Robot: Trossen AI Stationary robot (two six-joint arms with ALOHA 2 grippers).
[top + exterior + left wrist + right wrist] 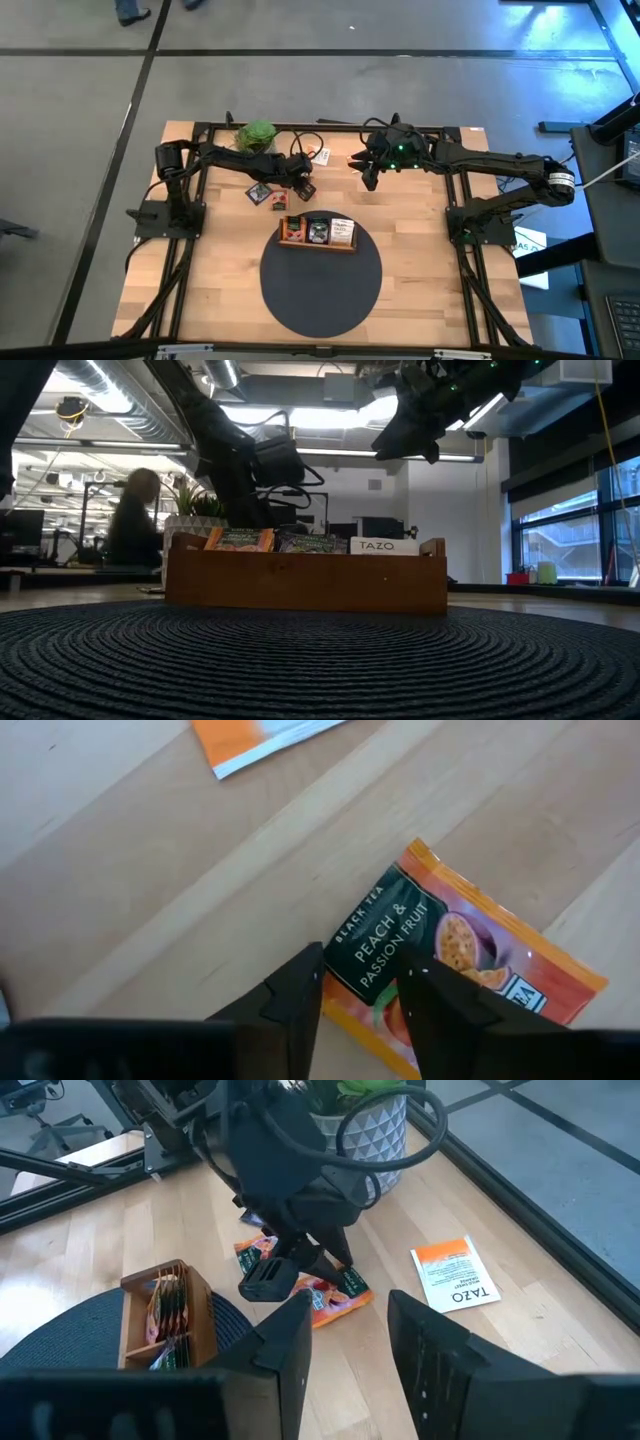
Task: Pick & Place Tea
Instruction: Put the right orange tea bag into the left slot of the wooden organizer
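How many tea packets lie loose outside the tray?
4: white-orange packet by the plant, peach packet under the left gripper, dark packet and red packet beside it. More may be hidden.

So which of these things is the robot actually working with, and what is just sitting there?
Part of the job:
- peach tea packet, under the left gripper
- white-orange packet on the table
- packets already in the tray
- wooden tray

Just lying about:
- potted plant
- round dark mat
- right gripper, waiting above the table

Even overhead light, bright ceiling glare in low view, soft shadows
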